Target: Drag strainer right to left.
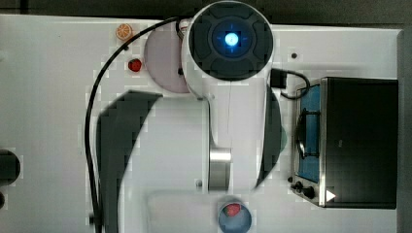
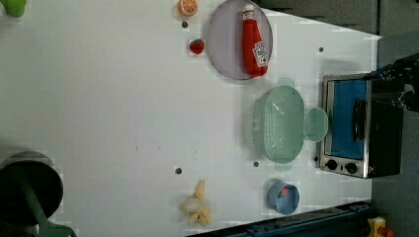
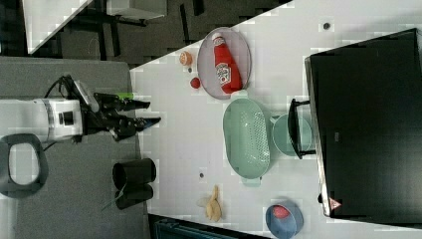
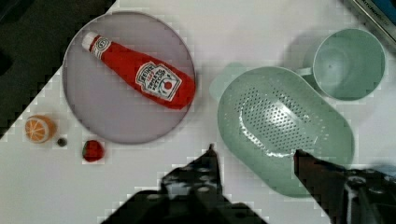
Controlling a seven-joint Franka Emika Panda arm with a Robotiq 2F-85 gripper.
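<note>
Between plate point(image 2: 225, 54) and toaster oven point(image 2: 368, 126), left view: strainer point(image 2: 281, 123) touching green cup point(image 2: 316, 124). Gripper point(image 4: 254, 156) spread wide, empty, above strainer's rim.

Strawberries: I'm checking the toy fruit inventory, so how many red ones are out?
2. One small red strawberry lies on the white table beside the grey-lilac round plate; another sits in the small blue bowl. Others may be hidden.
</note>
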